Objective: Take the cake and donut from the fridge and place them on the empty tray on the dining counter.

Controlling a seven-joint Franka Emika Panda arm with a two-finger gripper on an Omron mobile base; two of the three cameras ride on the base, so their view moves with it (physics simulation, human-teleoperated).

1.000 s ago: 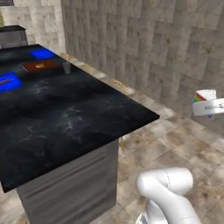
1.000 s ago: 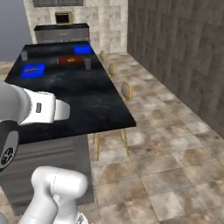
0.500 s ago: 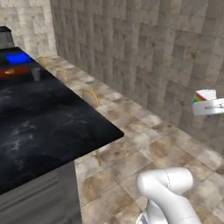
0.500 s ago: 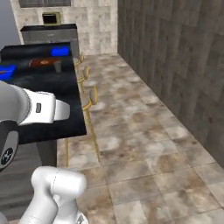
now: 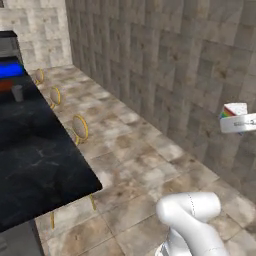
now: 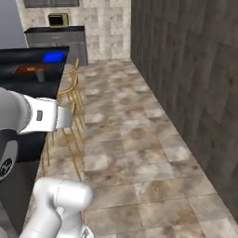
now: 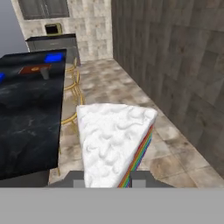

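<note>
My gripper (image 7: 109, 180) is shut on the cake (image 7: 116, 140), a white-iced wedge with rainbow layers down its side, held out over the floor. From the left base view the cake (image 5: 234, 110) sits at the far right edge in the gripper (image 5: 239, 123). The dining counter (image 7: 26, 118), with its glossy black marbled top, lies to the left and is also seen from both base views (image 5: 40, 150) (image 6: 23, 74). A bright blue tray (image 7: 53, 57) (image 6: 53, 56) (image 5: 10, 70) lies at its far end. The donut and the fridge are out of view.
A brown tray (image 6: 30, 69) and a small grey cup (image 6: 41, 76) sit on the counter near the blue tray. Gold-framed stools (image 5: 80, 128) (image 6: 69, 88) line the counter's edge. A dark tiled wall (image 6: 195, 83) runs along the right. A grey cabinet with a microwave (image 6: 58, 19) stands at the far end.
The whole picture has shifted: the base has moved, so the counter slid left and the wall fills more of the view. The cake stays in the gripper.
</note>
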